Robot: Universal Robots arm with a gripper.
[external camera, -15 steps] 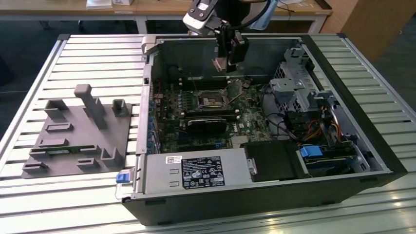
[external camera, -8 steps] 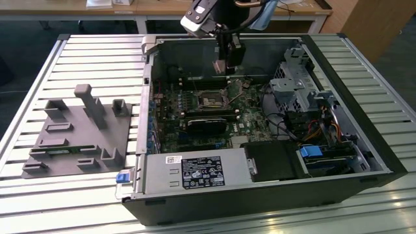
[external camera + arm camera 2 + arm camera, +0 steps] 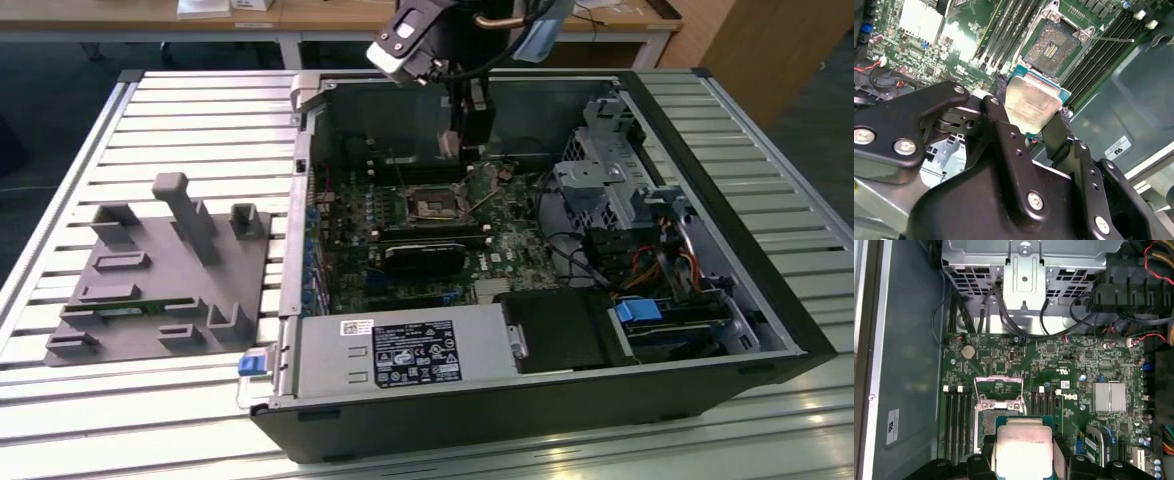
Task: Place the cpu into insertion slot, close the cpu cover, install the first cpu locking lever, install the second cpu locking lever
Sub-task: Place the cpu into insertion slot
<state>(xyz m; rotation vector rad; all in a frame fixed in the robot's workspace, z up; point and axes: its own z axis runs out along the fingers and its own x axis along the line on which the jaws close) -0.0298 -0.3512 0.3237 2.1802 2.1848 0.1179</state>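
The cpu, a pale silver square chip on a green carrier, is clamped at its edges between the black fingers of my gripper. It hangs just beside the insertion slot, a little above the green motherboard. In the first wrist view the cpu sits in the gripper, overlapping the insertion slot. The cpu cover stands swung open beyond the slot. A thin locking lever sticks out beside the socket. In the exterior view my gripper reaches down into the case behind the insertion slot.
The open computer case lies on a slatted metal table. A grey power supply box fills the case's near side, and a drive cage with cables stands at the exterior view's right. A grey fixture block sits outside the case.
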